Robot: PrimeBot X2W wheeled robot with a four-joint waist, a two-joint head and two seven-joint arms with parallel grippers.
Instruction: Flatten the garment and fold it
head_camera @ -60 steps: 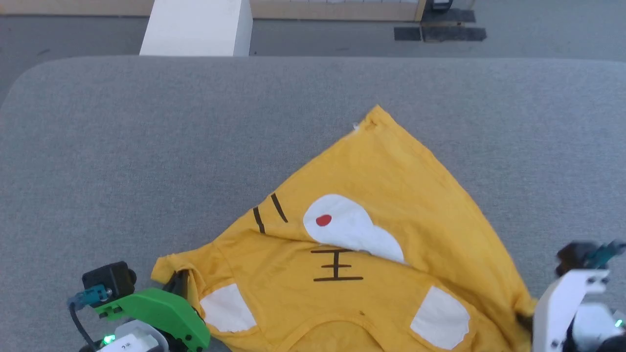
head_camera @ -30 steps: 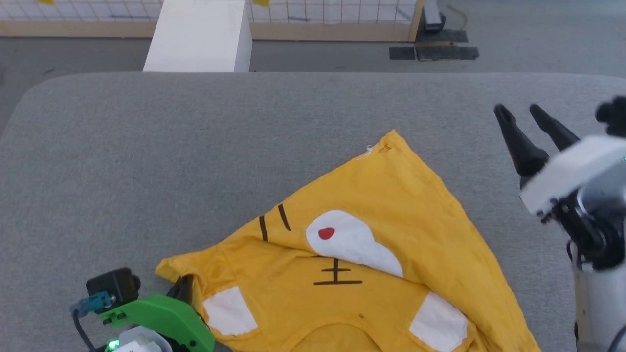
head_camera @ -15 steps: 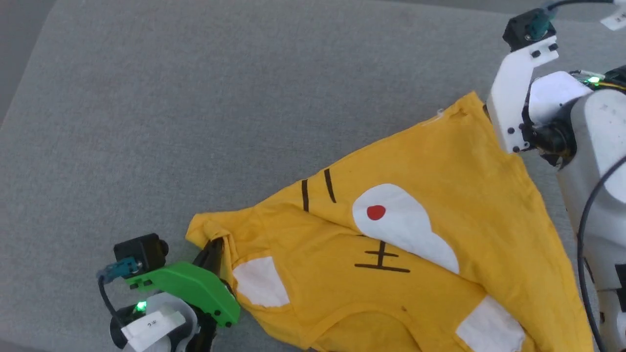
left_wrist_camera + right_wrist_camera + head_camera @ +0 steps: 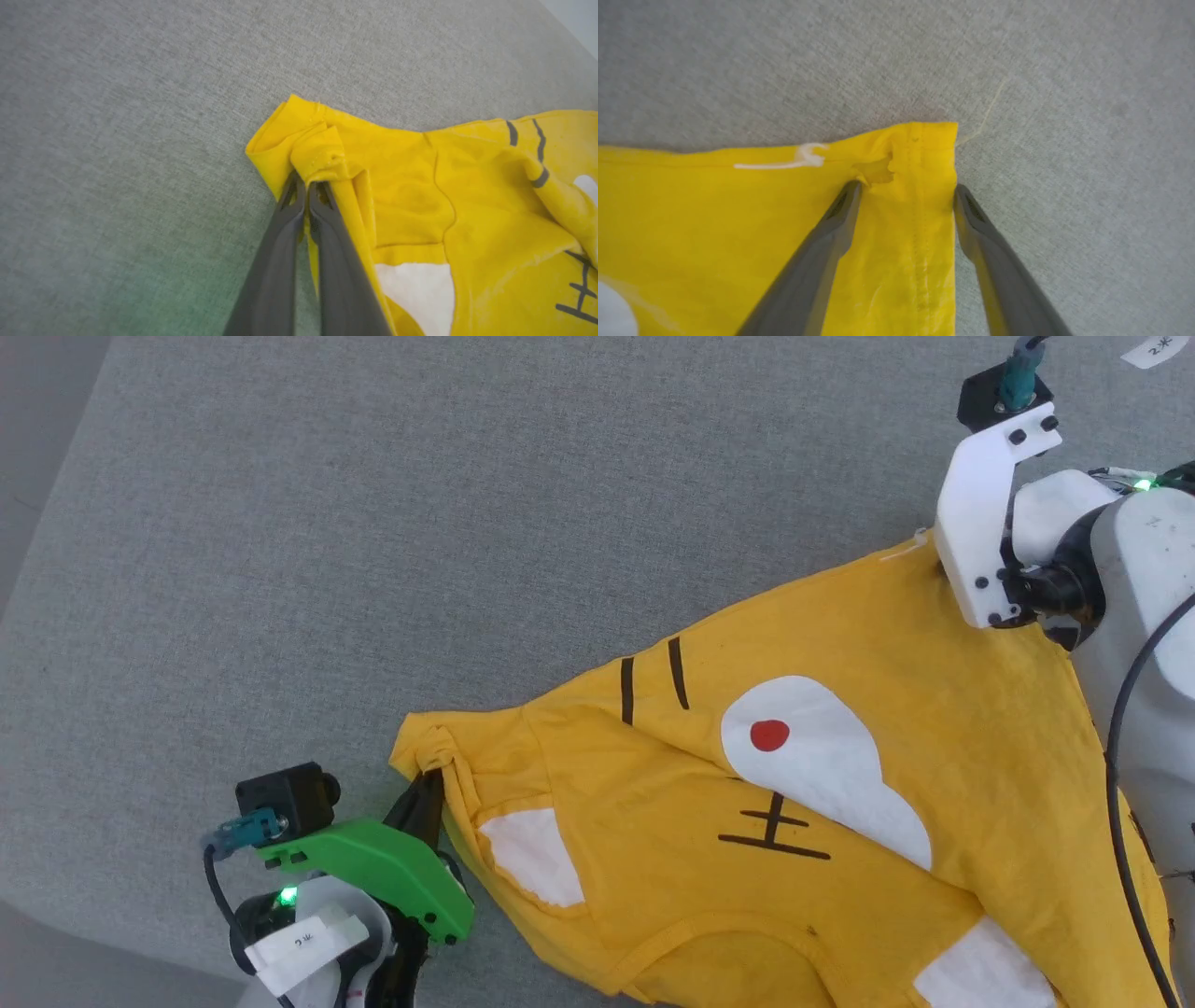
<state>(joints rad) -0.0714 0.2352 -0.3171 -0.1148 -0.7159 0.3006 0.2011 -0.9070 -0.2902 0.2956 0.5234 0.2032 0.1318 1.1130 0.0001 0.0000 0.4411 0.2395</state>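
The garment [image 4: 840,784], a yellow T-shirt with a white patch, a red dot and black stripes, lies crumpled and partly folded over on the grey table [image 4: 373,523]. My left gripper [image 4: 425,803] is shut on the bunched edge of its near-left sleeve; the left wrist view shows the fingertips [image 4: 303,186] pinching yellow cloth [image 4: 420,186]. In the right wrist view my right gripper [image 4: 908,189] stands open over the far corner of the garment [image 4: 738,224]. One finger lies over the cloth and the other just off its hem. In the head view the white wrist bracket [image 4: 980,523] hides those fingers.
The grey fabric table runs far to the left and back. Its rounded near-left edge [image 4: 75,896] borders darker floor [image 4: 37,971]. A loose pale thread [image 4: 987,112] lies on the table beyond the garment's corner.
The head camera has swung down and left. My right gripper, shut earlier, has moved across to the garment's far corner and is now open. The left grip holds.
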